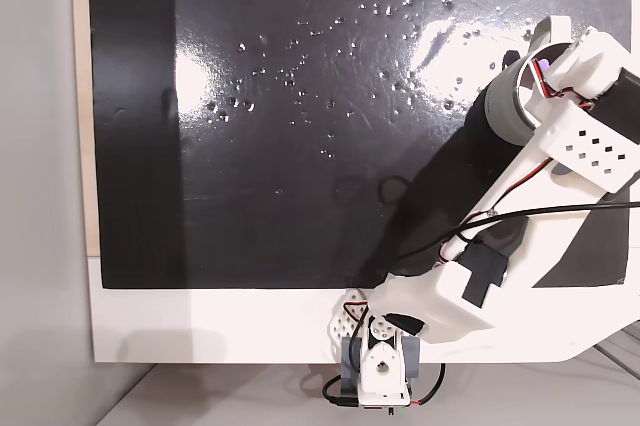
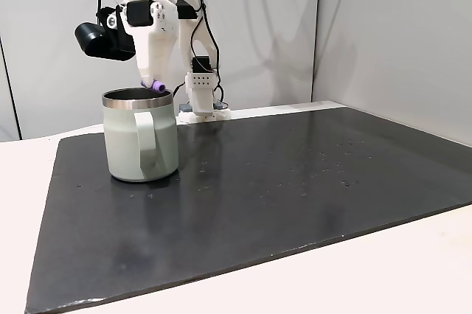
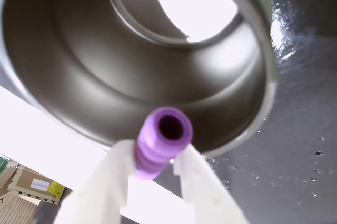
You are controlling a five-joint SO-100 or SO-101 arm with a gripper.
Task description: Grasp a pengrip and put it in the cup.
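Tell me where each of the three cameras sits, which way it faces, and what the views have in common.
A fixed view: above the table, looking straight down on the black mat; the arm's base and white links show, reaching to the cup.
Another fixed view: low at table level, facing across the mat to the arm; the gripper hangs over the cup.
Wrist view: on the gripper, looking down into the cup; both white fingers show.
Shared: all three show the purple pengrip at the cup's rim.

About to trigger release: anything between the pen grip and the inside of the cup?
Nothing visible. The gripper holds the purple pen grip just above the cup, at its rim. In the wrist view the steel interior below looks open and empty, with nothing across the mouth.
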